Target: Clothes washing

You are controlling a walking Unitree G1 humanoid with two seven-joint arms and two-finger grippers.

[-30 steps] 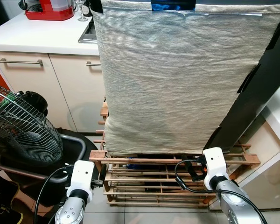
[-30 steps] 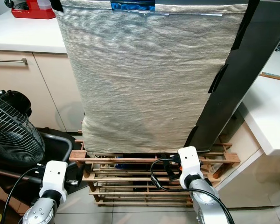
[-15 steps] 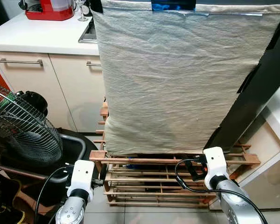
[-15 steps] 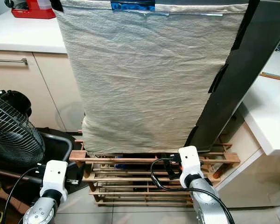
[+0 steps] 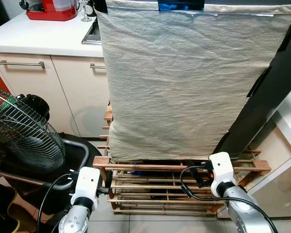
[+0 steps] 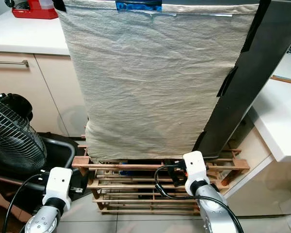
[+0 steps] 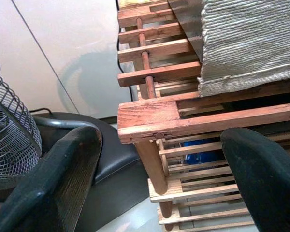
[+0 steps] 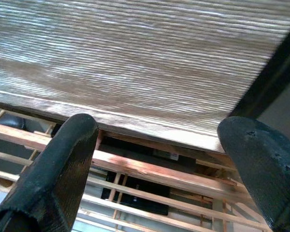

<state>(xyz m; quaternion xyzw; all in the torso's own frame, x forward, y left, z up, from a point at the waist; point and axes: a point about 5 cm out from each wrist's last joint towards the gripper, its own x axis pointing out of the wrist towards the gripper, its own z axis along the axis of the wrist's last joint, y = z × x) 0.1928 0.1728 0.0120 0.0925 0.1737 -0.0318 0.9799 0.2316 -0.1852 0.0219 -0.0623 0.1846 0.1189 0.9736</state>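
A large pale woven cloth (image 5: 184, 82) hangs down over a tall object, and its lower edge rests on a low wooden rack (image 5: 155, 167). My left gripper (image 7: 159, 159) is open just in front of the rack's left front corner (image 7: 145, 118), with nothing between its fingers. My right gripper (image 8: 157, 145) is open too, held low at the rack's right side and facing the cloth's bottom edge (image 8: 150, 121). Both white wrists sit at the bottom of the head views, the left wrist (image 5: 87, 182) and the right wrist (image 5: 220, 167).
A wire-guarded fan (image 5: 24, 131) stands at the left above a black padded chair. Behind are white cabinets and a counter (image 5: 39, 34) with a red appliance (image 5: 51, 8). A black panel (image 5: 271, 92) leans at the right beside a white counter (image 6: 281, 116).
Both wrists have edged slightly inward toward the rack. The cloth and rack have not moved.
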